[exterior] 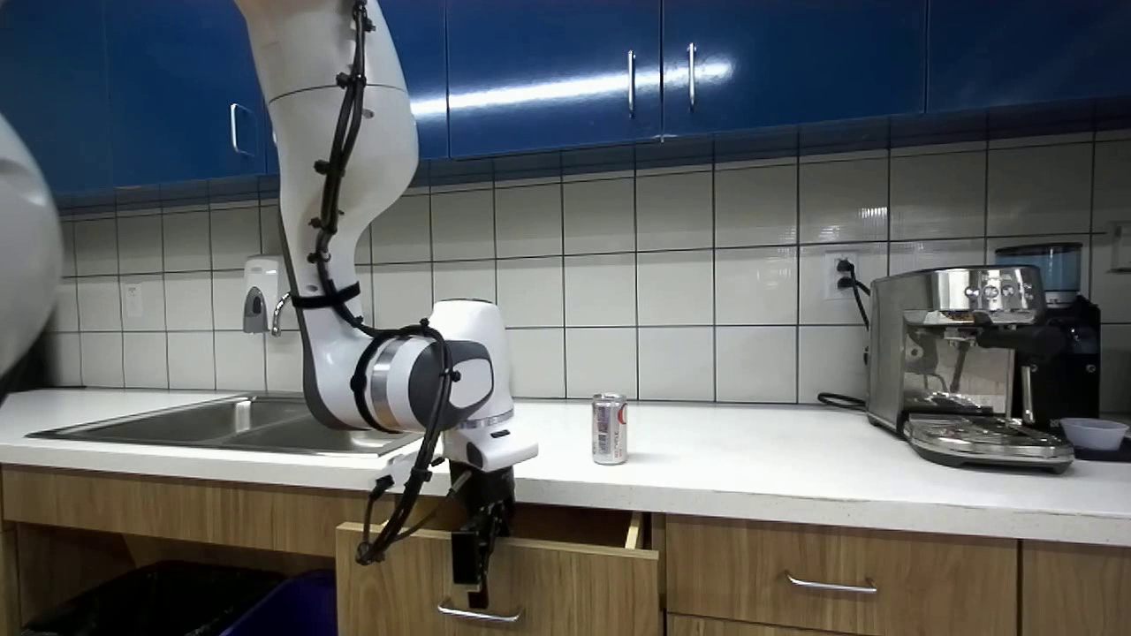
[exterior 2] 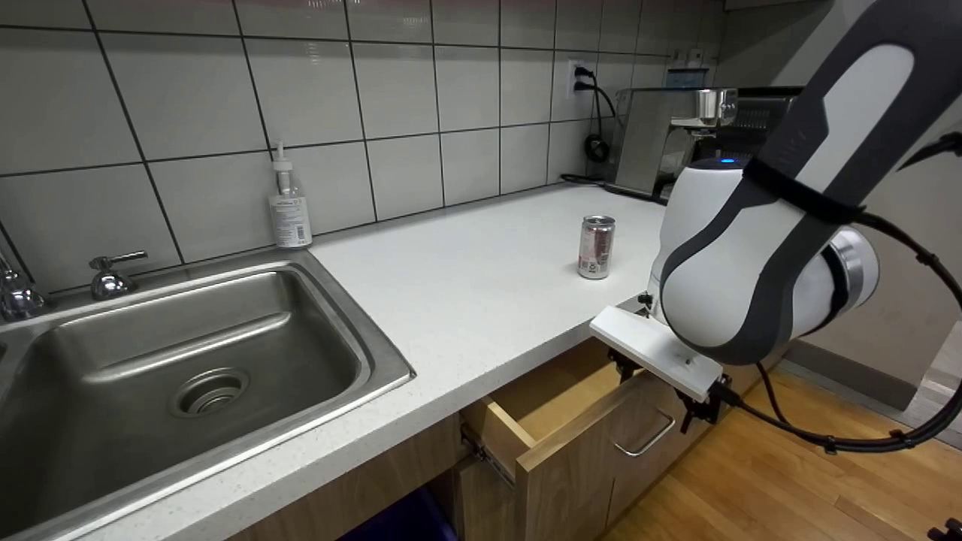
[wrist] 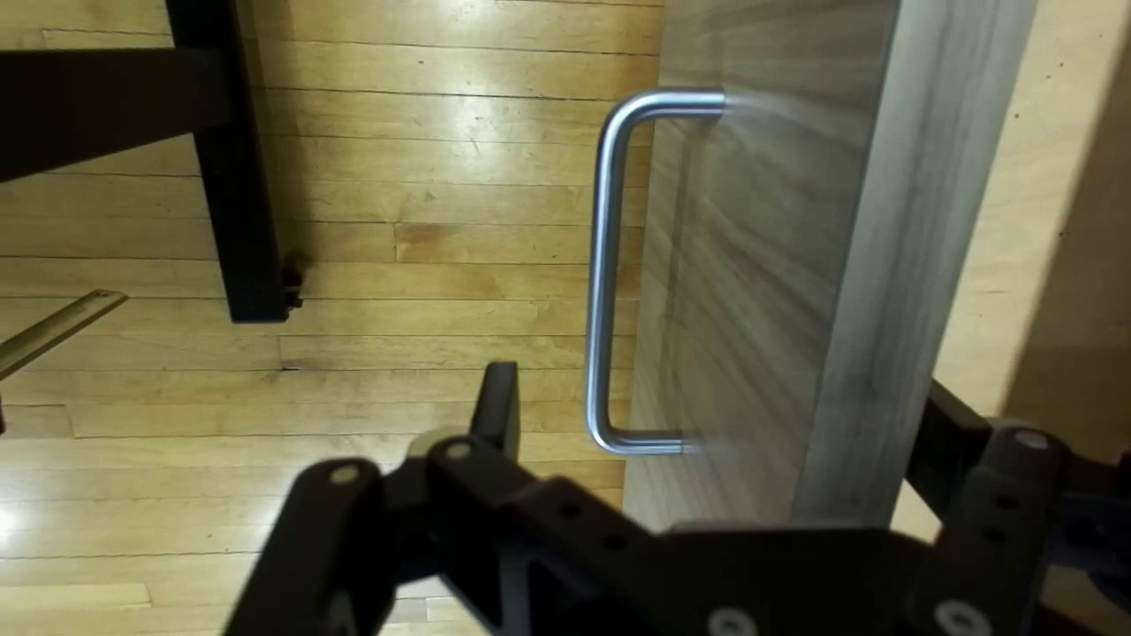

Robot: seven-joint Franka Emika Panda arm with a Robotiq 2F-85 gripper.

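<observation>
My gripper (wrist: 723,420) is open and holds nothing. Its fingers straddle the front panel of a partly open wooden drawer (wrist: 751,291). In the wrist view one finger is on the outer side near the silver handle (wrist: 601,265), and the other is on the inner side; I cannot tell if either touches the panel. In an exterior view the gripper (exterior: 475,556) points down over the drawer front (exterior: 583,592), above the handle (exterior: 482,614). The drawer (exterior 2: 571,451) also shows open in an exterior view, where the fingertips are mostly hidden. A silver can (exterior: 610,430) stands upright on the counter.
The white counter (exterior 2: 451,278) overhangs the drawers. A steel sink (exterior 2: 391,368), a soap bottle (exterior 2: 291,218) and a coffee machine (exterior: 963,362) stand along it. Blue cabinets (exterior: 548,79) hang above. A black metal frame (wrist: 239,221) stands on the wooden floor (wrist: 424,221).
</observation>
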